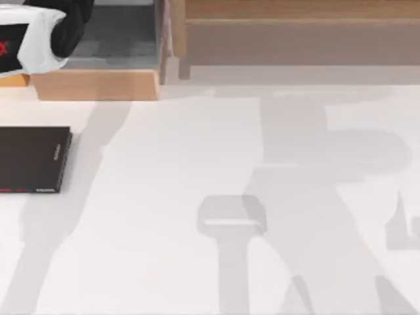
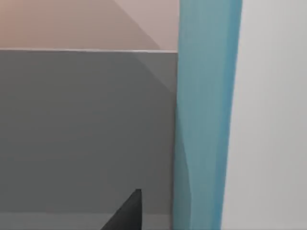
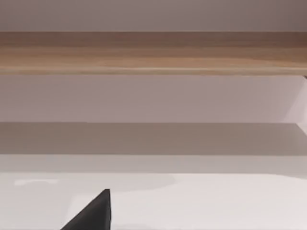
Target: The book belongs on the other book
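While its grip cannot be told, the left end effector [image 2: 125, 213] sits beside the book [image 2: 204, 120].

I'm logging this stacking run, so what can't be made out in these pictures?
- Thin flat black book: cut off by the top view's left edge.
- Thick teal-blue book: left wrist view shows just a strip; the frame cuts the rest.
- Left arm: cropped at the top view's upper left corner; its fingers' state is unreadable.
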Available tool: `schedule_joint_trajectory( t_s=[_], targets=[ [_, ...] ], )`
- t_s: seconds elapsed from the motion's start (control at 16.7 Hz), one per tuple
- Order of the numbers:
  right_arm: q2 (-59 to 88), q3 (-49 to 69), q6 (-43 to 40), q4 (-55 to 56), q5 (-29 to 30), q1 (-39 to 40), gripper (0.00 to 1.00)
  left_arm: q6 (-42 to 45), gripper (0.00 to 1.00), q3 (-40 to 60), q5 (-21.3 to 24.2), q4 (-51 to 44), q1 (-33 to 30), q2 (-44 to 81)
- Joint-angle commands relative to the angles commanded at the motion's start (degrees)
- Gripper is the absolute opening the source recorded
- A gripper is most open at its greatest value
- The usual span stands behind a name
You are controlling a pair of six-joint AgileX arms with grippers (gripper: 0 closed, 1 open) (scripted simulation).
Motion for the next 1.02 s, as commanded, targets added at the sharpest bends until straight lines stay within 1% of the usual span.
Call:
schedule_joint_trajectory(
  t_s=[0.48,0.54,1.02],
  targets=[
    [0.00,0.00,0.00,0.00,0.00,0.00,1.00,0.00,0.02,0.00,0.00,0.00,0.00,0.00],
    [0.00,0.00,0.00,0.00,0.00,0.00,1.00,0.00,0.00,0.00,0.00,0.00,0.00,0.00],
    [0.00,0.00,0.00,0.00,0.00,0.00,1.00,0.08,0.00,-0.02,-0.02,0.00,-0.05,-0.07]
  ],
)
